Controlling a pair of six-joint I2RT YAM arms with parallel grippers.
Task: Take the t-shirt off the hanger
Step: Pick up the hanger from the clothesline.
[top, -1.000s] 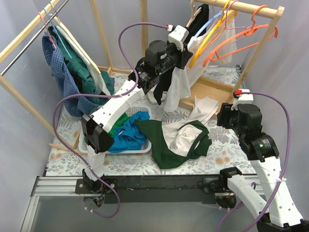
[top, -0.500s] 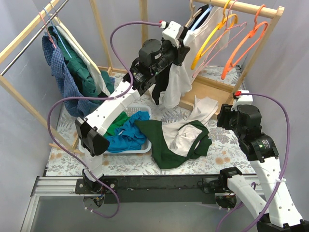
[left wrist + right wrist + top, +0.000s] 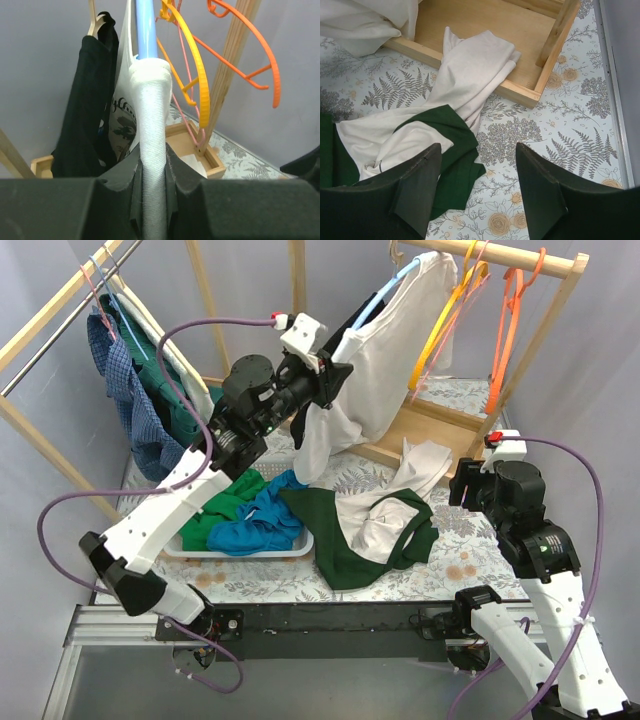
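A white t-shirt (image 3: 385, 370) hangs on a light blue hanger (image 3: 378, 298) from the wooden rail at the back right. My left gripper (image 3: 338, 365) is shut on the shirt's ribbed edge and holds it stretched out to the left of the rail. In the left wrist view the white ribbed fabric (image 3: 152, 150) runs up between the jaws of my left gripper (image 3: 153, 197) to the blue hanger (image 3: 146, 30). My right gripper (image 3: 477, 192) is open and empty above the floral tablecloth, by the green and white clothes (image 3: 445, 135).
Yellow (image 3: 445, 320) and orange (image 3: 510, 315) hangers hang on the same rail. A black garment (image 3: 87, 115) hangs behind the shirt. A wooden rack base (image 3: 440, 425) stands below. A white basket (image 3: 240, 530) holds blue and green clothes. A second rack at left (image 3: 140, 370) carries more shirts.
My left arm has pulled back to the left and up with the shirt edge, stretching the white t-shirt out from the rail. The empty hangers have swung. The right arm has not moved.
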